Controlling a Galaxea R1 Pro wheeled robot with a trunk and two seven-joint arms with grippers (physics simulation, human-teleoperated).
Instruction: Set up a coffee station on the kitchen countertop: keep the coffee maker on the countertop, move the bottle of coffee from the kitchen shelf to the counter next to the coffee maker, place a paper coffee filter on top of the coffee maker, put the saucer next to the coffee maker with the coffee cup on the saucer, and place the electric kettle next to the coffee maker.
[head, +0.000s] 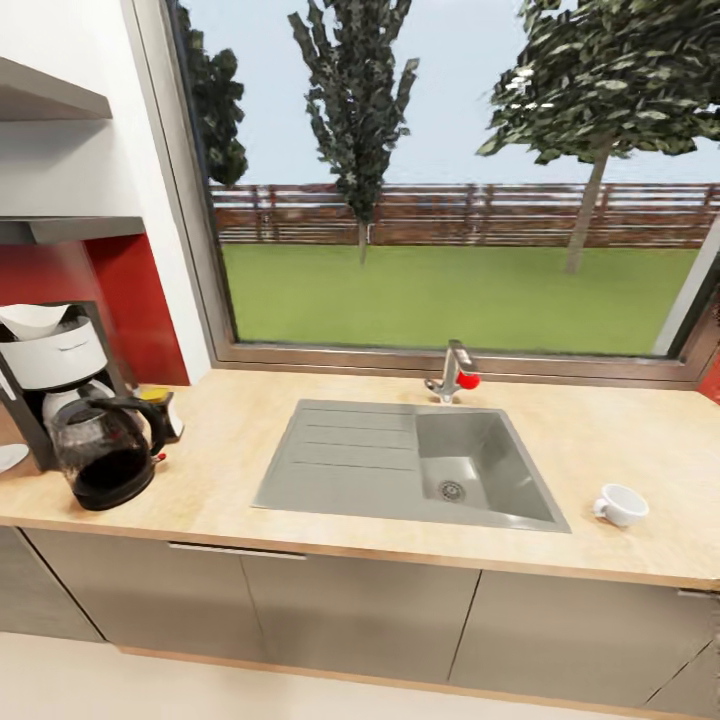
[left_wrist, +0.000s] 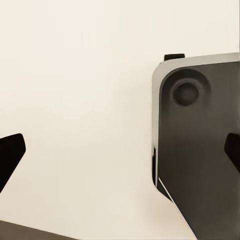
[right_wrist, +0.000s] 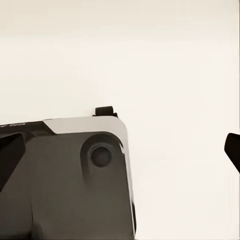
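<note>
Your head camera looks down on a tan wood-look kitchen surface (head: 400, 400) that runs under a wide window facing a lawn, trees and a fence. At its far left stands the coffee maker (head: 55, 385), dark with a white filter basket, and a white paper coffee filter (head: 32, 320) sits on top of it. The electric kettle (head: 105, 450), brownish and translucent with a black handle, stands just in front of the machine. Tucked behind the kettle, the bottle of coffee (head: 160, 405) shows its yellow lid. A sliver of the white saucer (head: 10, 457) peeks in at the left edge of the view. The coffee cup (head: 622, 505) sits far to the right, well apart from the saucer, beyond the grey sink (head: 400, 460) and its tap (head: 452, 372). Two grey shelves (head: 60, 160) hang on the wall above the coffee maker. Your left gripper (left_wrist: 122, 155) and right gripper (right_wrist: 120, 150) both have their dark fingertips spread wide with nothing between them, over a pale floor and the robot's dark base.
</note>
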